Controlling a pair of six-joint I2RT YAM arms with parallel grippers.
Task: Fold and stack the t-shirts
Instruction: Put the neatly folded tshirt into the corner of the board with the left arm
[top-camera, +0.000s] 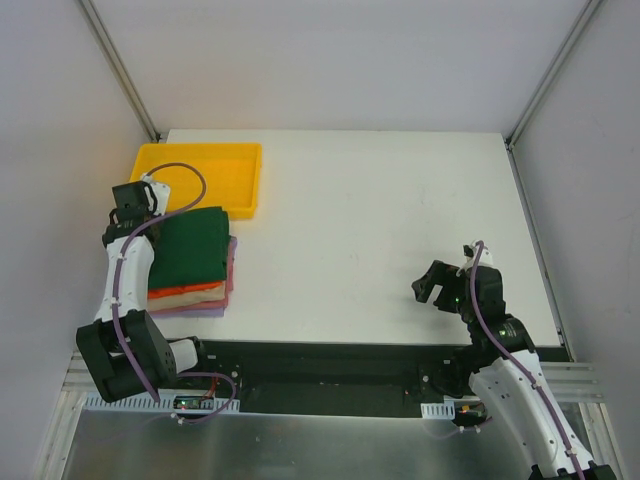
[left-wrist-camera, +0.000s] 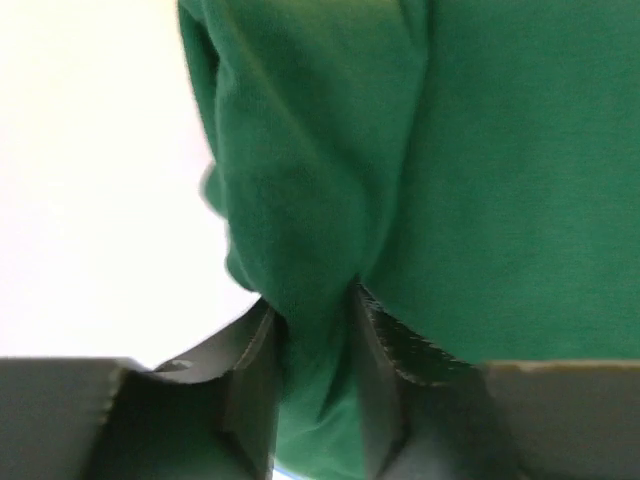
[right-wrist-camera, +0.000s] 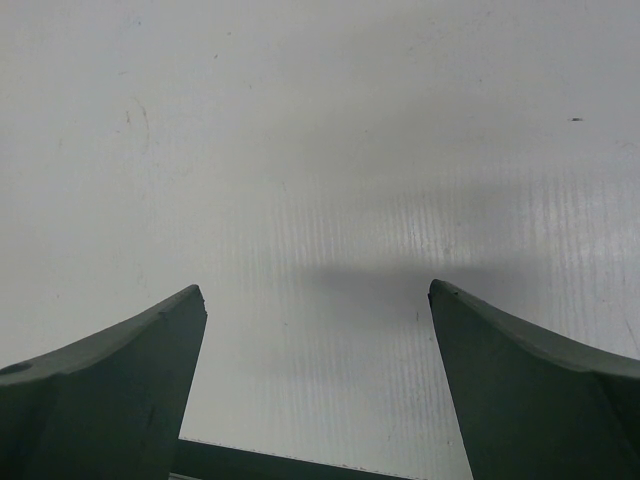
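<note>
The left fingers (left-wrist-camera: 250, 385) clench a fold of the dark green t-shirt (top-camera: 190, 243), which tops the stack of orange, beige and pink-lilac t-shirts (top-camera: 195, 302) at nine o'clock on the worktop (top-camera: 380, 230), with the yellow tray (top-camera: 200, 148) just beside it at twelve o'clock. At four o'clock, the right fingers (right-wrist-camera: 120, 385) hang spread wide, grasping nothing.

we're looking at a plain dark green t-shirt (top-camera: 192, 247), solid colour all over; then an orange t-shirt (top-camera: 185, 292), a beige t-shirt (top-camera: 185, 301), a pale lilac t-shirt (top-camera: 190, 311). bright yellow tray (top-camera: 200, 172), plain white table (top-camera: 380, 230).
</note>
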